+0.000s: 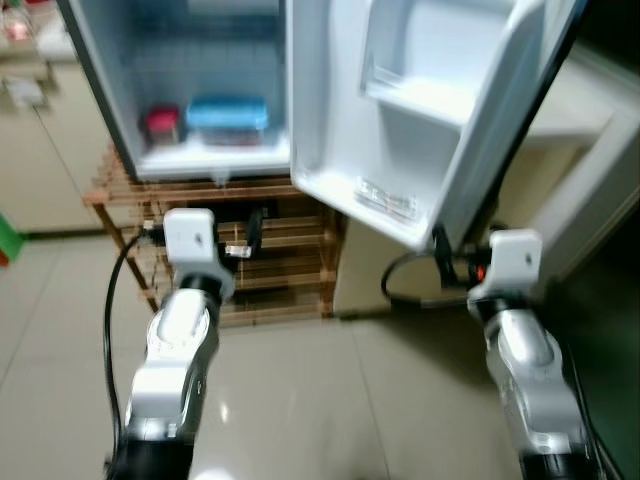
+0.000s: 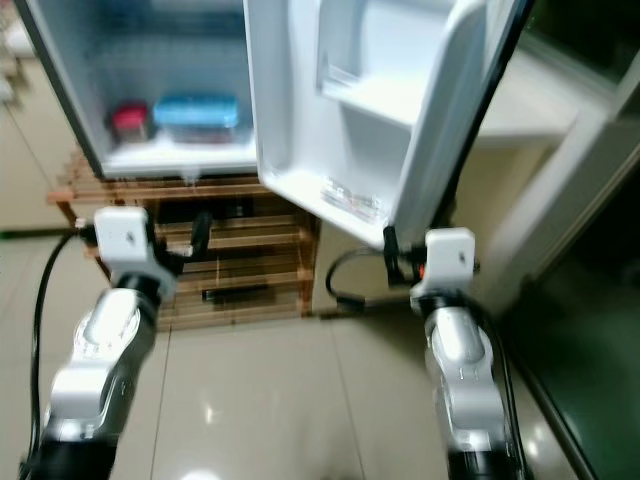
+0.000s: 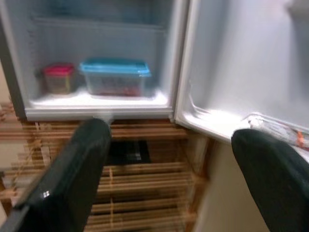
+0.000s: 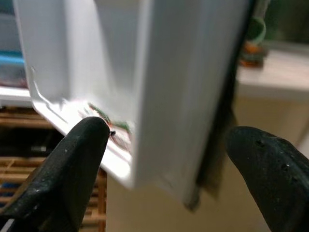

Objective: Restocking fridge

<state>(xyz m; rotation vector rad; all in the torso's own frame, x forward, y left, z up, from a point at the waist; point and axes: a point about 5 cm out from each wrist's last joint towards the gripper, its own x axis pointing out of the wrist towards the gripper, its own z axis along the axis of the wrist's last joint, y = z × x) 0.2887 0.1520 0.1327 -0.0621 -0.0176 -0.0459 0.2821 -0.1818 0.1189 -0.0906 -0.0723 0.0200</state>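
Small white fridge (image 1: pixel 190 90) on a slatted wooden rack (image 1: pixel 270 270) stands open, holding a blue-lidded clear box (image 1: pixel 228 118) and red-lidded tub (image 1: pixel 162 122). Left hand (image 3: pixel 169 169) and right hand (image 4: pixel 164 169) are spread and empty; restocking appears unfinished.

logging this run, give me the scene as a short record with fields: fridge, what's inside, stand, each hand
fridge: small fridge, door swung open
inside: blue-lidded container and smaller red-lidded container side by side on the bottom shelf
door shelf: packet in the lowest bin
stand: wooden slatted rack under the fridge
left hand: open, empty, facing the fridge interior
right hand: open, fingers short of the door's edge
floor: pale tiles
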